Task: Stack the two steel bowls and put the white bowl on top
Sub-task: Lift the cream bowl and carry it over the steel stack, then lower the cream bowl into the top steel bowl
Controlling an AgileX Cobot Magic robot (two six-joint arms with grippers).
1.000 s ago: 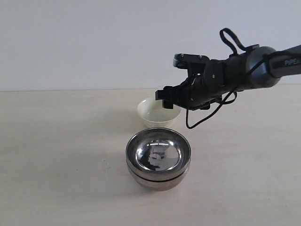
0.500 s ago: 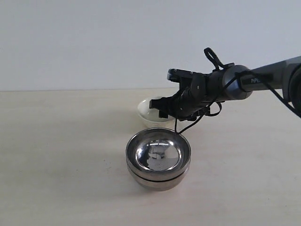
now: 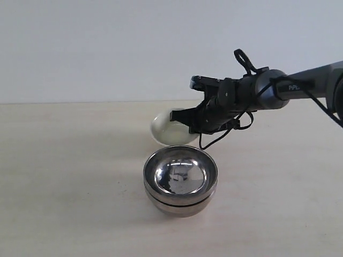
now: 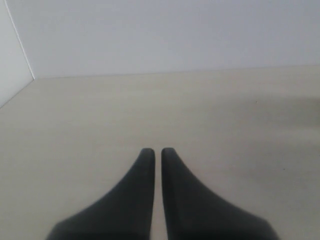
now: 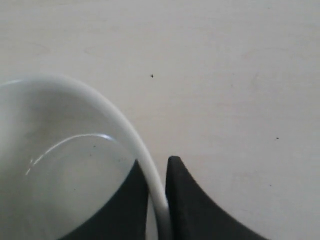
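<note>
Two steel bowls [image 3: 180,179] sit nested one inside the other at the front middle of the table. Behind them the white bowl [image 3: 167,130] is tilted and lifted off the table, its rim pinched by my right gripper [image 3: 185,119]. The right wrist view shows the white bowl [image 5: 65,160] with its rim between the two dark fingers, one inside and one outside; my right gripper [image 5: 156,170] is shut on it. My left gripper [image 4: 157,151] is shut on nothing above bare table, and does not show in the exterior view.
The light wooden table [image 3: 64,176] runs back to a plain white wall [image 3: 107,48]. A black cable loop [image 3: 211,140] hangs under the right arm, just behind the stacked bowls.
My right gripper came down onto the white bowl's rim and closed on it. The bowl has tipped up and shifted slightly left.
</note>
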